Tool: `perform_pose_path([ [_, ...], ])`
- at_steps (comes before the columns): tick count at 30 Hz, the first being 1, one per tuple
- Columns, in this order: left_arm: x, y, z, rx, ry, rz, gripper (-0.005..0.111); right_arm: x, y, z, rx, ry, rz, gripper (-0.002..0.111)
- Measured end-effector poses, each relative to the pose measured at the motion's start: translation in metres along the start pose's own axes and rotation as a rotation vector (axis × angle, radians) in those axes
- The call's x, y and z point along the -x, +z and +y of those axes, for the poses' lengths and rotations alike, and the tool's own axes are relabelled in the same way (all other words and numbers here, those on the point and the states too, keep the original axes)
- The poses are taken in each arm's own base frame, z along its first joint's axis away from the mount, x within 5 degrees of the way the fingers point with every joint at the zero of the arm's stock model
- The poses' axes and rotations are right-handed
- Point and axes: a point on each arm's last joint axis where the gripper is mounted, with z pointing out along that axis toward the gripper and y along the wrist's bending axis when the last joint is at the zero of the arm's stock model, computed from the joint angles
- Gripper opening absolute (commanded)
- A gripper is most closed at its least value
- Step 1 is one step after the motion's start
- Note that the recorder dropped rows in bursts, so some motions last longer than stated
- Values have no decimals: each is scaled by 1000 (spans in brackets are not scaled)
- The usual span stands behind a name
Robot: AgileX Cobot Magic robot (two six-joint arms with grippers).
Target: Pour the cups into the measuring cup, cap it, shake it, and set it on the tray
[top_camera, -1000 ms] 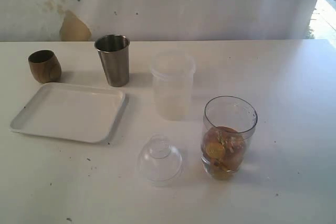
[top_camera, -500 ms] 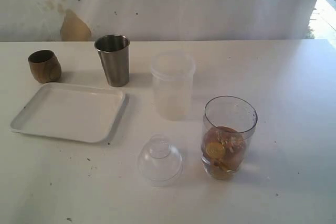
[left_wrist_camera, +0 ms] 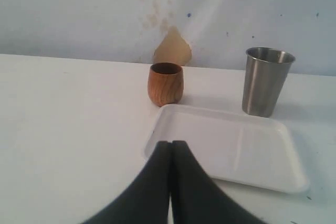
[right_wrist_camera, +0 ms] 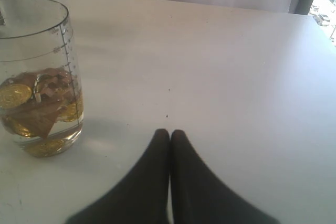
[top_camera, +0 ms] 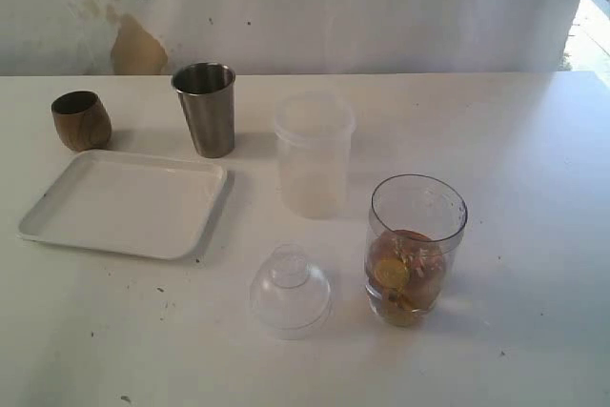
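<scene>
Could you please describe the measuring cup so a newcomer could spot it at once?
From the white tray, look right past the frosted cup. The measuring cup stands nearer the camera. Unlike its neighbours, it is clear and holds gold coins.

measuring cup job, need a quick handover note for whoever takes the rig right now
Left hand shut, empty, facing the tray. Right hand shut, empty, beside the measuring cup.
Measuring cup stands uncapped, gold coins and brown bits inside; dome lid on the table beside it.
Wooden cup and steel tumbler upright behind the tray.
Done: cannot tell whether both cups are emptied.
Left: cap, shake, set on tray.
</scene>
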Motion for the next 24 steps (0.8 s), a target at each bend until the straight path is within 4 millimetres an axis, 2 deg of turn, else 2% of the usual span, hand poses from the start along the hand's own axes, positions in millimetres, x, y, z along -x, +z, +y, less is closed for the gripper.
perform_pose_path([
  [24, 0, 0, 0, 0, -10, 0, 0, 0, 0, 0, 0, 0, 0, 0],
])
